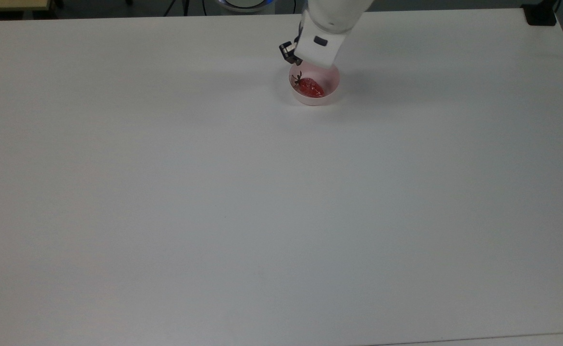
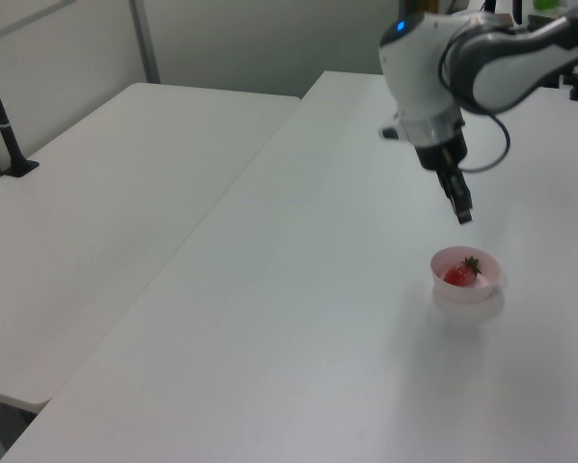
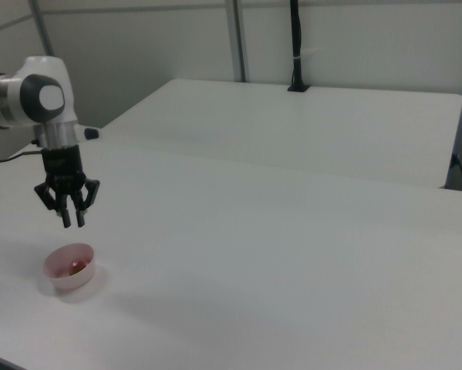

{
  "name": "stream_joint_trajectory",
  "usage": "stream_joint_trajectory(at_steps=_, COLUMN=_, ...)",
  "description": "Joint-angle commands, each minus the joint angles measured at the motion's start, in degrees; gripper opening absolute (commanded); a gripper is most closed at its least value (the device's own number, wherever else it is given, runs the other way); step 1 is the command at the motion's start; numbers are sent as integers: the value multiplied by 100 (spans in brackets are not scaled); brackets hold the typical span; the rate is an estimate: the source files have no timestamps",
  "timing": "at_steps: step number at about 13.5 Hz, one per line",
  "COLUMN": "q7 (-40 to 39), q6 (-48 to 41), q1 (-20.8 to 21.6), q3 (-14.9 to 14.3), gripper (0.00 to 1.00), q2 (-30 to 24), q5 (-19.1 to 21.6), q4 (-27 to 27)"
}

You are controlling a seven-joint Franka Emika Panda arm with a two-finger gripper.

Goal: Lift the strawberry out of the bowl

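Empty claw [image 3: 72, 221] above bowl [image 1: 330, 79] w/ strawberry [image 1: 310, 86] inside.

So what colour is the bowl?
Pale pink bowl, clearest in the top view, with the red strawberry inside.

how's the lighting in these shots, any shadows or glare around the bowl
Top view: soft, even light, a faint shadow beside the bowl, small glints on the strawberry. Left view: a pale shadow on the table near the bowl. Right view: a soft shadow, no glare.
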Motion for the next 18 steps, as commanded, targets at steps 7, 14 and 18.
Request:
stream_joint_trajectory(at_steps=7, q7=-175, q6=445, q1=347, q3=-12, gripper=54, q2=378, q5=22, q4=-418)
stream_joint_trajectory(at_steps=14, q7=-167, q6=922, q1=479, q3=-12, gripper=62, q2=563, q5=-268, q4=-753)
stream_joint_trajectory(at_steps=18, q7=-193, q6=984, q1=471, q3=-12, gripper=83, q2=563, q5=-435, q4=-867)
